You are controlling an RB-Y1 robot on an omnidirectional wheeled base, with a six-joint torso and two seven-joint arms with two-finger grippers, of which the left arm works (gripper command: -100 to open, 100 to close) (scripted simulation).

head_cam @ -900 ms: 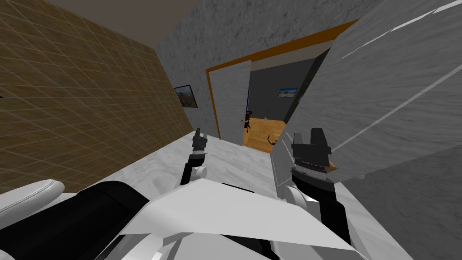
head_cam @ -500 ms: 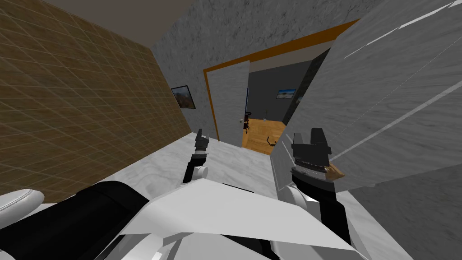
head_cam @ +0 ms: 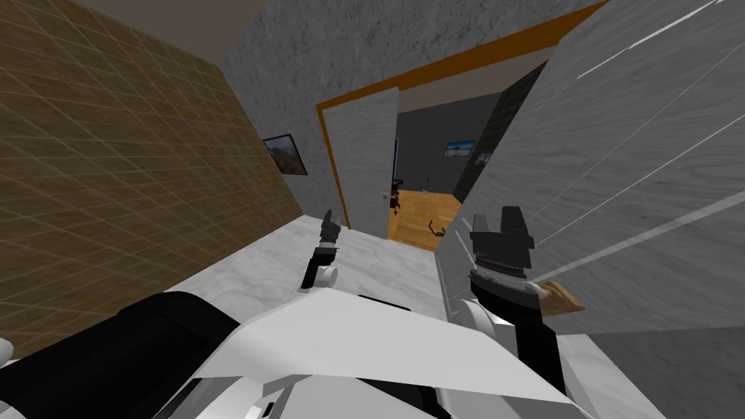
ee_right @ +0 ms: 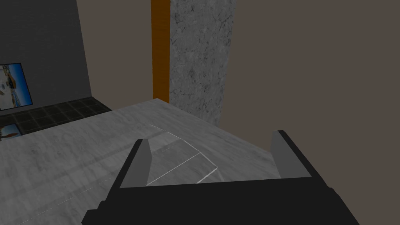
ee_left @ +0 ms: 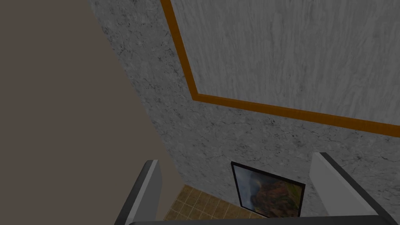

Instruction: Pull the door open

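The grey wood-grain door [head_cam: 626, 160] stands ajar; right gripper [ee_right: 211, 138] and left gripper [ee_left: 235, 158] both spread, empty. Best: clamp tan lever handle [head_cam: 562, 297], pull arcwise.

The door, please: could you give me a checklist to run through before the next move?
1. Right tool open: ok.
2. Right tool gripping the tan piece on the door: not ok, nothing in it.
3. Door swung clear of the orange frame: ok.
4. Left tool open and empty: ok.
5. Tan piece within the right tool's reach: cannot tell.
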